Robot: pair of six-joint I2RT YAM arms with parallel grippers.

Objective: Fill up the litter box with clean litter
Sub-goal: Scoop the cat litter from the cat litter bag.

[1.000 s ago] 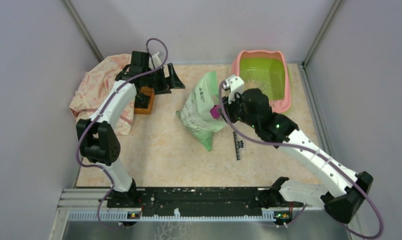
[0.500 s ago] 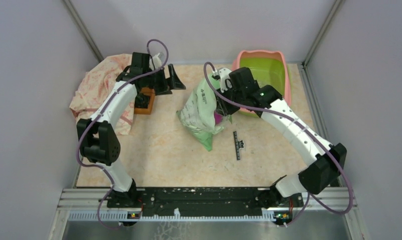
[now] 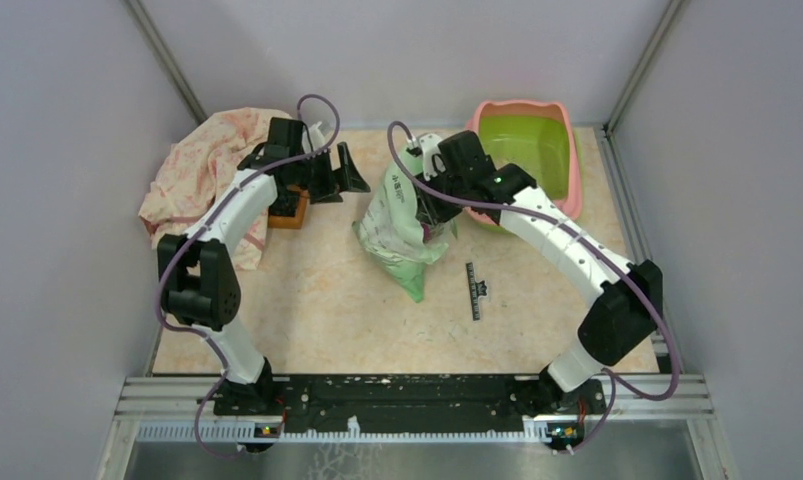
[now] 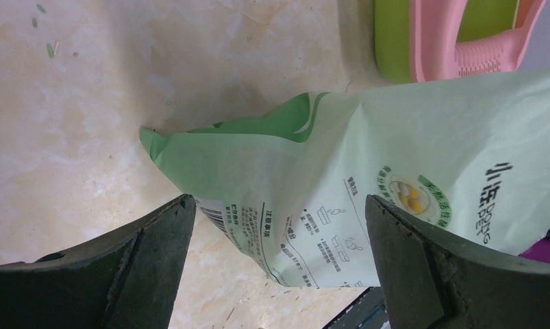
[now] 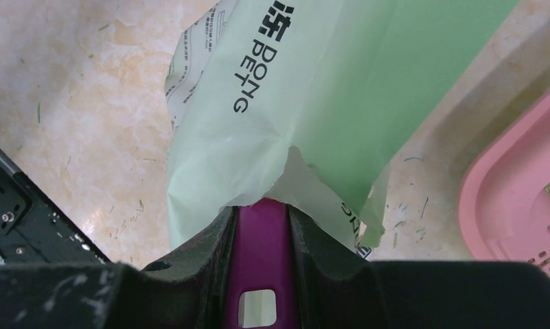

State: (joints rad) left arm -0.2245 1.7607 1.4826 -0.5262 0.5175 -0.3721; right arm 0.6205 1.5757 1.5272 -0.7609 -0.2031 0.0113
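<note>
The litter box (image 3: 573, 150), pink rim and lime-green basin, stands at the back right; its slotted pink ledge shows in the left wrist view (image 4: 464, 48) and a corner in the right wrist view (image 5: 511, 205). The light green printed bag (image 3: 402, 215) stands mid-table. My right gripper (image 5: 261, 212) is shut on the purple scoop's handle (image 5: 261, 260), with the scoop's head pushed into the torn bag mouth (image 5: 306, 103). My left gripper (image 3: 347, 168) is open just left of the bag (image 4: 368, 185), not touching it. The clean litter is hidden inside the bag.
A small brown wooden tray (image 3: 289, 208) and a pink patterned cloth (image 3: 202, 170) lie at the back left under my left arm. A black ruler-like strip (image 3: 474, 290) lies on the table in front of the bag. Grey walls close in on three sides.
My right arm has lowered and turned at the bag and pushed the scoop into its mouth. My left gripper has lowered slightly.
</note>
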